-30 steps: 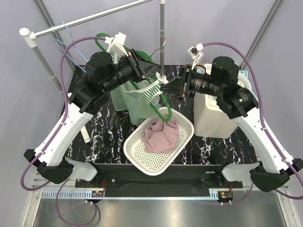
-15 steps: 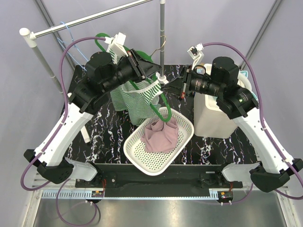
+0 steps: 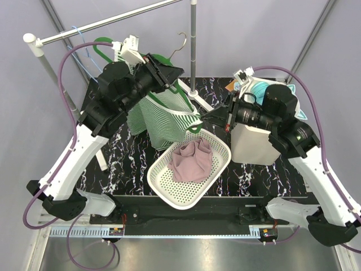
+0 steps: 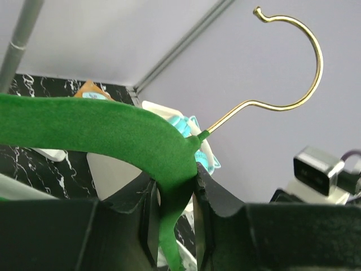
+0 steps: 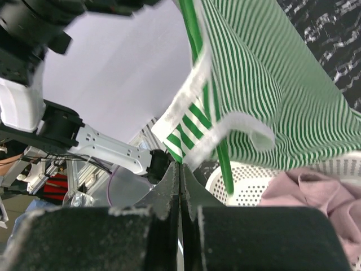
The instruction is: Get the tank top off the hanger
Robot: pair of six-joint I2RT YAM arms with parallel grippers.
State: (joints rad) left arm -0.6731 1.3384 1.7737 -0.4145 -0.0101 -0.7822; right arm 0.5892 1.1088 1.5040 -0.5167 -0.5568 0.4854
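The green-and-white striped tank top hangs on a green velvet hanger with a gold hook. My left gripper is shut on the hanger's neck and holds it in the air, off the rail. In the left wrist view the hanger sits between my fingers. My right gripper is shut, its tips pinching the lower corner of a tank top strap. The strap loops past the hanger's thin green arm, and the tank top fills the upper right of that view.
A white perforated basket with a pink garment stands below the tank top. A white container stands at the right. A vertical rack pole rises behind, and the horizontal rail carries other hangers.
My left gripper lifted the hanger up and left, and its hook now stands free. My right gripper drew back to the right and down, stretching the strap out.
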